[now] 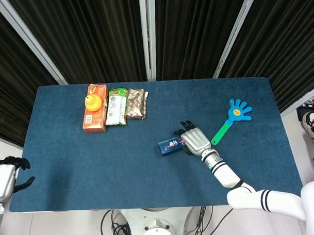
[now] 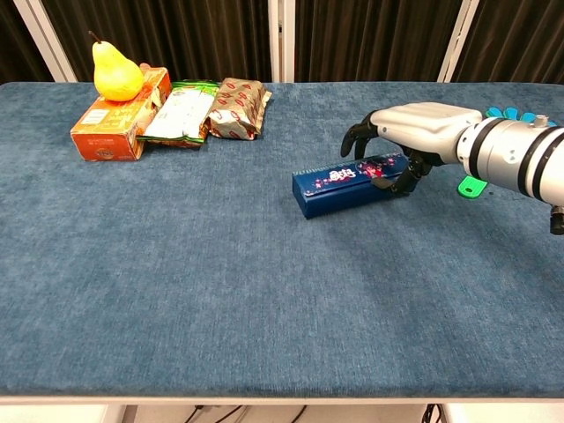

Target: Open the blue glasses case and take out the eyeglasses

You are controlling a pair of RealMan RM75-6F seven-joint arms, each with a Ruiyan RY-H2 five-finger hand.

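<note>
The blue glasses case (image 2: 354,184) lies shut near the middle of the worktop (image 2: 220,282); the right hand (image 2: 414,132) curls over its right end; grip it gently, then lift the lid slowly.

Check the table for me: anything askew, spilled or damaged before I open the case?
Nothing spilled or damaged. The blue glasses case lies closed, at a slant to the table edge, with the right hand over its right end. One oddity: a pear is perched on the orange box, where it could roll off.
</note>
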